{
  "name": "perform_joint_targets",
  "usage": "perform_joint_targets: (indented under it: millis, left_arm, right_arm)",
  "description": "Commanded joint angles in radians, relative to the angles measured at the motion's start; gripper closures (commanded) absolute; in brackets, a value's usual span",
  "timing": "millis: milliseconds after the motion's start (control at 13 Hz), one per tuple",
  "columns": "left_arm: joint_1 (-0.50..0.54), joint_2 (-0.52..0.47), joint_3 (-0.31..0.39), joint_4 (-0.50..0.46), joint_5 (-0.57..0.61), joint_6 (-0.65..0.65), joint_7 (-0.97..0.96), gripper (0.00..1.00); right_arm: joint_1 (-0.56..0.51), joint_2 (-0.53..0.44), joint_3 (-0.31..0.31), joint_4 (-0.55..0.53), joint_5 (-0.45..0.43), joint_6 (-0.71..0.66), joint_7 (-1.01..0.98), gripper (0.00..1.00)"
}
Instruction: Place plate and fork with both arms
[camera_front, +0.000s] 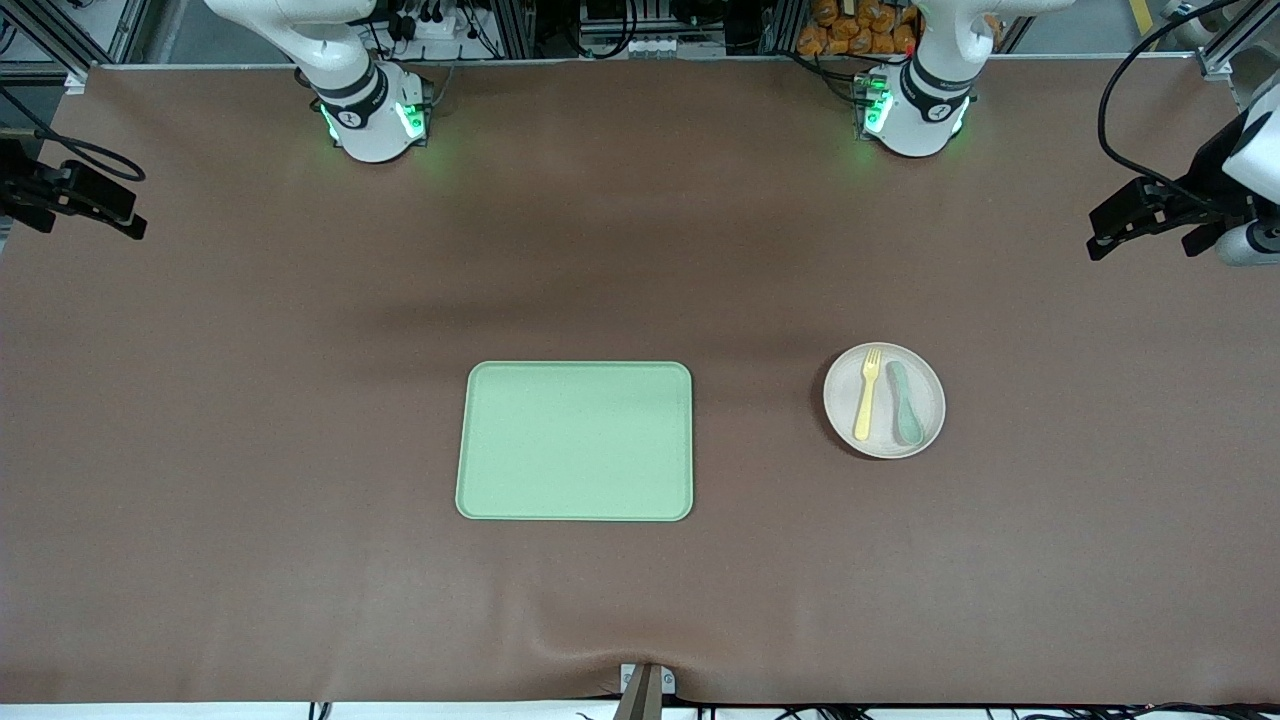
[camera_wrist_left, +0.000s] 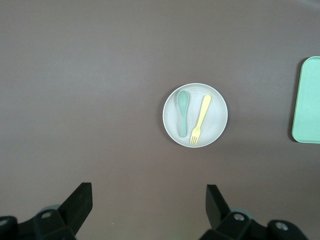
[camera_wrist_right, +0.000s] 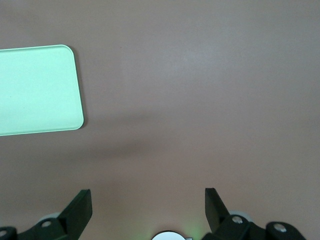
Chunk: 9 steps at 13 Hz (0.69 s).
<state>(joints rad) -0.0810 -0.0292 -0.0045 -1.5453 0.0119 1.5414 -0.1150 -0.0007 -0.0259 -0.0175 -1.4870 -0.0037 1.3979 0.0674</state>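
Note:
The plate (camera_front: 840, 395) (camera_wrist_left: 218, 118) rests on the brown table beside the green tray, toward the left arm's end. On it lie the yellow fork (camera_front: 866, 395) (camera_wrist_left: 201, 119) and a green spoon (camera_front: 906, 402) (camera_wrist_left: 183, 112), side by side, the fork on the tray's side. My left gripper (camera_wrist_left: 148, 189) hangs high over the table between its base and the plate, open, with nothing between its fingers. My right gripper (camera_wrist_right: 148, 193) hangs high over the table near its own base, open and holding nothing. Both grippers show in the front view.
The light green tray (camera_front: 575, 440) (camera_wrist_left: 306, 100) (camera_wrist_right: 37, 90) lies flat at mid-table with nothing on it. The arm bases (camera_front: 372, 110) (camera_front: 915, 105) stand along the table's robot edge. My black grippers overhang both ends of the table.

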Motion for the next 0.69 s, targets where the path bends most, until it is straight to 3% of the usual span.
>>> perform_joint_targets:
  millis: [0,617]
  left_arm:
    - [0.006,-0.006,0.003,0.007,-0.012,-0.017,0.018,0.0]
    - [0.006,0.0,0.005,0.008,-0.013,-0.02,0.02,0.0]
  right_arm:
    - [-0.002,-0.023,-0.001,-0.01,0.007,-0.007,-0.024,0.0]
    - [-0.005,-0.02,-0.004,-0.01,0.007,-0.005,-0.029,0.0]
